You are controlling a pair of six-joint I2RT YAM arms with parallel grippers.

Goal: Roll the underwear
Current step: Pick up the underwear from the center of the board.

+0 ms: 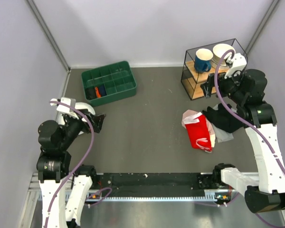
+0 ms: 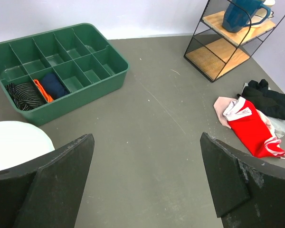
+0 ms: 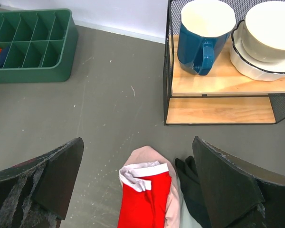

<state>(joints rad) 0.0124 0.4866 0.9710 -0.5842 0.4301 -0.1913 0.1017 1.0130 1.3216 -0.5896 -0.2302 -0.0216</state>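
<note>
Dark grey table (image 1: pixel 147 123) boxed in by pale walls; green divided tray (image 1: pixel 109 81) at the far left, with striped, orange and navy items in its near-left compartments; black wire shelf (image 1: pixel 213 71) at the far right, carrying a blue mug (image 1: pixel 203 59) and a white bowl (image 1: pixel 223 51) on its upper wooden board. Right of centre, nearer than the shelf, a small heap of clothes; on top the underwear (image 1: pixel 198 134), bright red, unrolled, white waistband turned to the far side, lying on a pink-and-beige cloth (image 1: pixel 188 116); black garment (image 1: pixel 224 119) touching it on the right. Over the left part of the table, just near of the tray and well apart from the heap, left gripper (image 2: pixel 146 137) hovering; jaws spread wide, nothing between them. Above the table between shelf and heap, right gripper (image 3: pixel 137 141) pointed nearly level towards the shelf; fingers parted, grasping nothing, clear of the fabric.
</note>
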